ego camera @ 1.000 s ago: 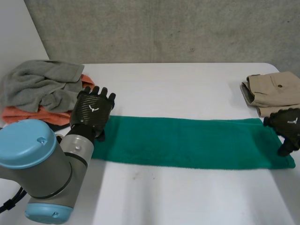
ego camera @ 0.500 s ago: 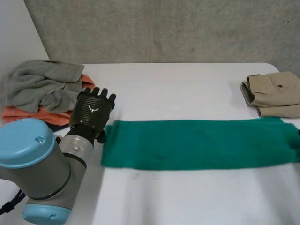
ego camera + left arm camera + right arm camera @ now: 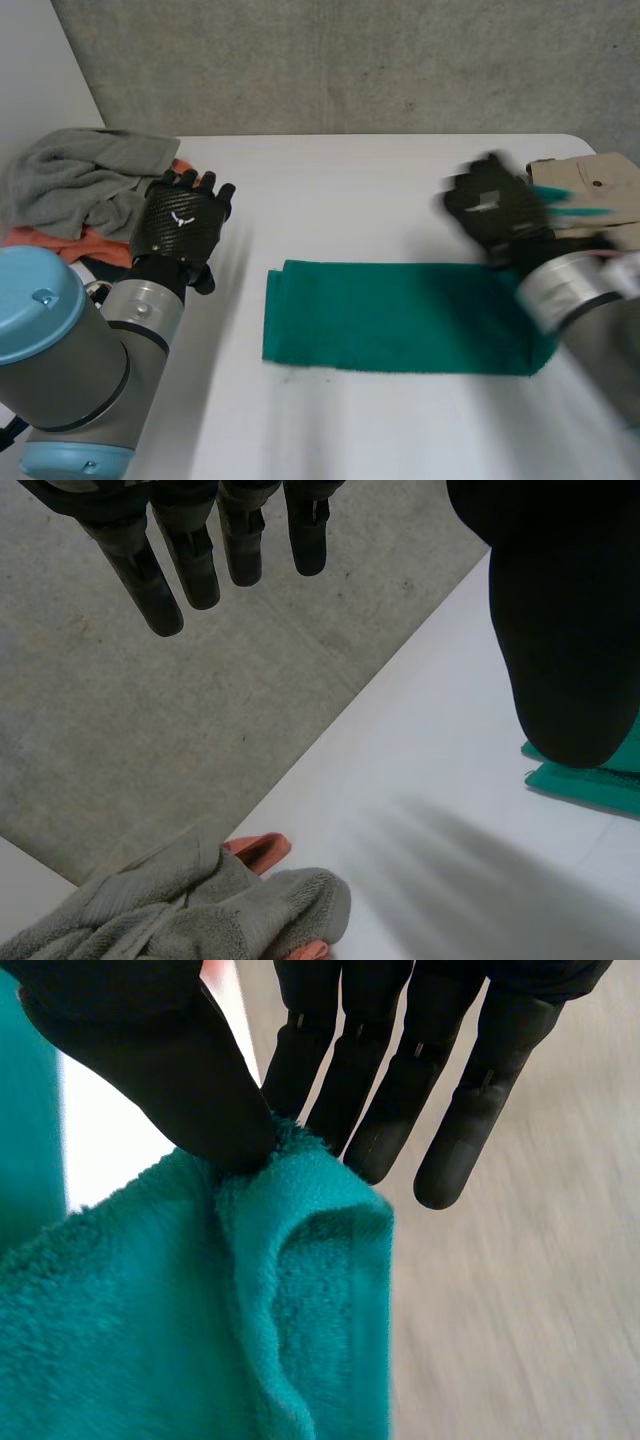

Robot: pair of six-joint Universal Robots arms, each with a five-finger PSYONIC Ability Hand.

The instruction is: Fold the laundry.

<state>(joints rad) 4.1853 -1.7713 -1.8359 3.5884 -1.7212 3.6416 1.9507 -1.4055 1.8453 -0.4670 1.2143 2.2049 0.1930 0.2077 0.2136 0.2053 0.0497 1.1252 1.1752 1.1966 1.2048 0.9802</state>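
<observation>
grey towel [image 3: 80,175] is seen crumpled at the far left of the tabletop [image 3: 380,175], piled on an orange cloth [image 3: 90,243]. both are well apart from the green towel [image 3: 390,320]. a folded khaki garment [image 3: 590,185] lies at the far right edge, close behind the r arm. bare tabletop is seen betw the green towel and each pile.

green towel is laid mid-tabletop as a long strip, w/ a fold line near its left end. its right end is lifted off the surface by the right hand [image 3: 495,205], which is seen blurred above the strip's right part, near the khaki garment. in the right wrist view a bunched towel edge is pinched betw the thumb and straight fingers [image 3: 380,1110], so the cloth is gripped.

left hand [image 3: 182,222] is held up off the tabletop beside the grey towel, left of the green towel and not touching it. in its wrist view the fingers [image 3: 190,565] are seen straight and apart from the thumb, nothing gripped. a green towel corner is seen just past the thumb, and the grey towel and orange cloth lie beyond the fingertips.
</observation>
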